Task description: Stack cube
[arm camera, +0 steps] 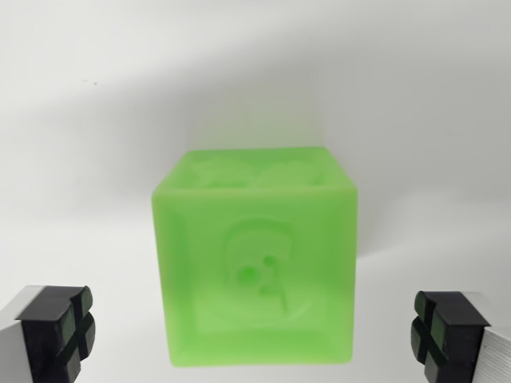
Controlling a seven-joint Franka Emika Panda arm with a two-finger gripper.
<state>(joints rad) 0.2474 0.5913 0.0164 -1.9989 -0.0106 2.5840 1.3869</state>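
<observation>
A translucent green cube (pixel 255 255) with embossed figures on its faces sits on a white surface, filling the middle of the wrist view. My gripper (pixel 254 335) is open, its two black-padded fingertips at the lower corners. One fingertip (pixel 60 327) stands off the cube's left side and the other fingertip (pixel 443 331) off its right side, with a clear gap on each side. The cube lies between the fingers, touching neither. No second cube shows in this view.
The white tabletop (pixel 96 120) stretches all around the cube, with a soft shadow across the back.
</observation>
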